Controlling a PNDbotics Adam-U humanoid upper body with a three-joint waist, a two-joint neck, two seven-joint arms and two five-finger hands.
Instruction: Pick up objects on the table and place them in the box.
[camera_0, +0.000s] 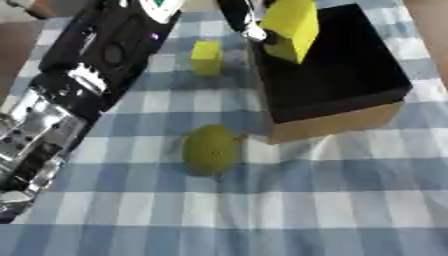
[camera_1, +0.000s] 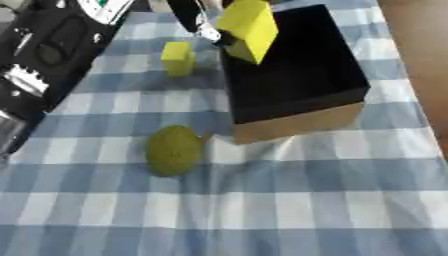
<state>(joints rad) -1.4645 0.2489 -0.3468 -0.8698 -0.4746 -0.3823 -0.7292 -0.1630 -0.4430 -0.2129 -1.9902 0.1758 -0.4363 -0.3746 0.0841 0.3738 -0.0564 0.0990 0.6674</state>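
My left hand (camera_0: 236, 15) reaches in at the top, its fingers curled on a large yellow block (camera_0: 293, 25). The block hangs tilted over the far left part of the box (camera_0: 337, 122), which is black inside with tan cardboard walls. A smaller yellow block (camera_0: 206, 57) stands on the checked cloth just left of the box. A round green fruit (camera_0: 210, 149) lies on the cloth near the box's front left corner. My right hand shows in neither view.
My left arm (camera_0: 79, 85), black with silver joints, runs from the lower left up to the top and covers the cloth's left side. Blue and white checked cloth (camera_0: 289, 210) stretches in front of the box. Brown surface (camera_1: 420, 45) shows past the cloth's right edge.
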